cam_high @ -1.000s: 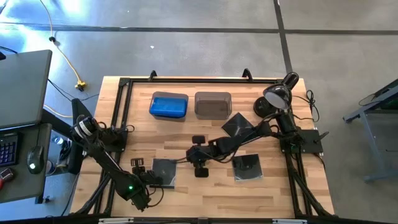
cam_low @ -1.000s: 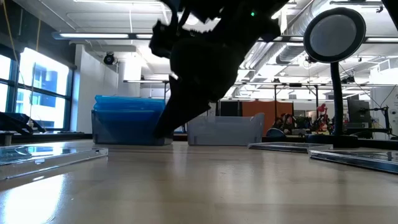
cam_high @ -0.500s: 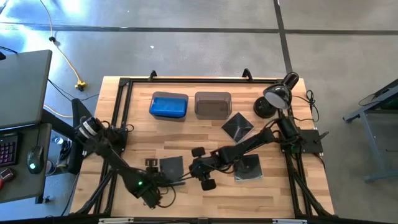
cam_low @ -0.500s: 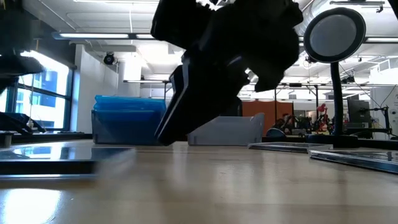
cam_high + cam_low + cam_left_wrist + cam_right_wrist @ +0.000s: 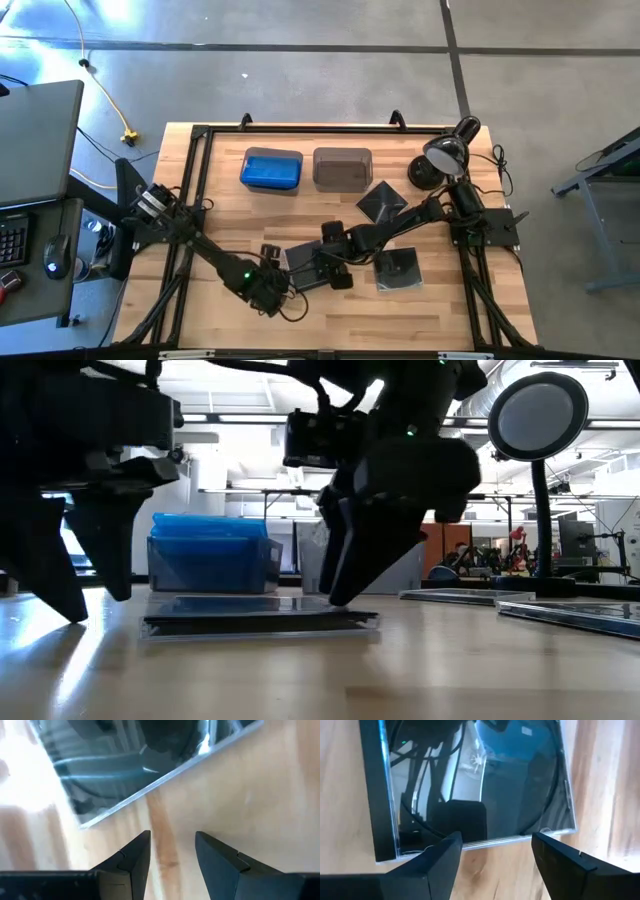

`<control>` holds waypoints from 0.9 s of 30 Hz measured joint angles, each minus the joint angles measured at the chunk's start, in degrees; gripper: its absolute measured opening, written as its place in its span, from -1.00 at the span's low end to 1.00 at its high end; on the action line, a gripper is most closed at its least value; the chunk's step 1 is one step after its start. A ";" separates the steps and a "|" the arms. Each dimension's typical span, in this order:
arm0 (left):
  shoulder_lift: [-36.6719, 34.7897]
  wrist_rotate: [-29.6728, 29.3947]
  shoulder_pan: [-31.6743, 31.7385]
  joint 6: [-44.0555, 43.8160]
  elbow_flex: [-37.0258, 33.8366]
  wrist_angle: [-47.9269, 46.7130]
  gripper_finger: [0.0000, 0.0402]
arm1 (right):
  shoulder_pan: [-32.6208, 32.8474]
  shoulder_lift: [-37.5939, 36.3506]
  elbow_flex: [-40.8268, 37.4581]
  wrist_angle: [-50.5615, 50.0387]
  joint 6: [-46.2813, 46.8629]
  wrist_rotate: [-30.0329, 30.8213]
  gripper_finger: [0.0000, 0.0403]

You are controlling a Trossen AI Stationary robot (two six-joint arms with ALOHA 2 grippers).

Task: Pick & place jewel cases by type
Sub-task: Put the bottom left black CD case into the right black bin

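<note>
Case [image 5: 303, 262] now flat on worktop, near front edge, centre; earlier further left. Left gripper [image 5: 171, 851] spread, empty, just beside case's left side, shifted in from front-left corner. Right gripper [image 5: 492, 851] spread over case's right edge, not pinching. Likely regrasp next. Farther: two dark cases [image 5: 397, 268] right; blue-filled bin [image 5: 271, 169], grey bin [image 5: 342, 167] at back edge.

No text, label, brand, number or sign can be read anywhere in these views, neither on the cases and bins nor on the arms.
</note>
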 joint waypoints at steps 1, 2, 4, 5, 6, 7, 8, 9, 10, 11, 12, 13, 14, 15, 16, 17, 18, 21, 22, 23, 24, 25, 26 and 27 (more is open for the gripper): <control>0.02 -0.79 0.00 1.36 0.26 -0.33 -0.25 | 0.04 -0.12 0.00 -0.29 -0.14 -0.26 0.20; 0.04 -1.82 -0.05 2.44 0.52 -0.12 -0.25 | 0.11 -0.28 -0.02 -0.44 -0.54 -0.26 0.20; 0.02 -3.81 -0.05 4.17 1.00 0.04 -0.25 | 0.15 -0.86 -0.11 -0.44 -1.61 -0.22 0.20; 0.02 -4.95 -0.05 5.22 1.05 0.04 -0.25 | 0.13 -1.27 -0.15 -0.54 -1.89 -0.43 0.21; 0.02 -6.07 -0.05 6.72 1.05 -0.18 -0.25 | 0.14 -1.85 -0.36 -0.68 -1.98 -0.57 0.21; 0.02 -7.00 -0.07 8.47 1.05 -0.19 -0.25 | 0.15 -2.58 -0.42 -1.13 -2.11 -0.55 0.21; 0.02 -7.98 -0.07 10.26 1.05 -0.01 -0.25 | 0.15 -3.13 -0.53 -1.48 -2.19 -0.68 0.21; 0.00 -8.82 -0.07 12.10 1.05 0.06 -0.25 | 0.18 -3.82 -0.66 -2.00 -2.30 -0.43 0.21; 0.00 -9.30 -0.07 13.92 1.08 0.07 -0.25 | 0.19 -4.50 -0.73 -2.54 -2.33 -0.55 0.21; 0.00 -9.50 -0.07 15.38 1.08 0.08 -0.25 | 0.19 -5.21 -0.63 -2.77 -2.33 -0.52 0.21; 0.00 -9.93 -0.11 16.60 1.08 0.22 -0.25 | 0.18 -5.84 -0.46 -3.50 -2.32 -0.42 0.21; 0.00 -10.48 -0.11 17.69 1.08 0.47 -0.25 | 0.17 -6.25 -0.44 -4.46 -2.31 -0.43 0.21; -0.01 -10.81 -0.11 18.71 1.08 0.85 -0.25 | 0.17 -6.48 -0.44 -5.43 -2.32 -0.34 0.21; -0.02 -11.01 -0.11 19.67 1.08 1.52 -0.25 | 0.17 -6.46 -0.46 -6.46 -2.30 -0.11 0.21; -0.02 -11.14 -0.11 20.35 1.08 2.59 -0.25 | 0.17 -6.36 -0.50 -7.17 -2.31 -0.14 0.21; -0.02 -11.16 -0.11 21.25 1.08 3.86 -0.25 | 0.16 -6.33 -0.52 -7.72 -2.37 -0.13 0.21; -0.03 -11.14 -0.11 22.08 1.08 5.08 -0.25 | 0.13 -6.42 -0.51 -8.53 -2.36 -0.11 0.21; -0.04 -11.12 -0.12 25.34 1.10 8.04 -0.25 | -0.11 -6.36 -0.46 -11.19 -2.36 -0.10 0.21; -0.07 -11.10 -0.13 26.45 1.10 8.42 -0.25 | -0.25 -6.25 -0.46 -11.73 -2.36 -0.10 0.21; -0.09 -11.09 -0.13 27.39 1.10 8.61 -0.25 | -0.32 -6.22 -0.48 -11.86 -2.36 -0.14 0.21; -0.04 -11.00 -0.15 27.94 1.10 8.81 -0.25 | -0.50 -6.22 -0.46 -11.64 -2.36 -0.25 0.21; 0.24 -10.87 -0.13 28.74 1.14 8.98 -0.25 | -0.71 -6.24 -0.46 -11.24 -2.34 -0.64 0.21; 0.44 -10.79 -0.13 29.65 1.16 9.01 -0.25 | -0.97 -6.24 -0.46 -10.98 -1.91 -0.88 0.21; 0.54 -10.75 -0.13 30.80 1.14 8.65 -0.25 | -1.19 -6.17 -0.46 -10.92 -1.20 -1.00 0.21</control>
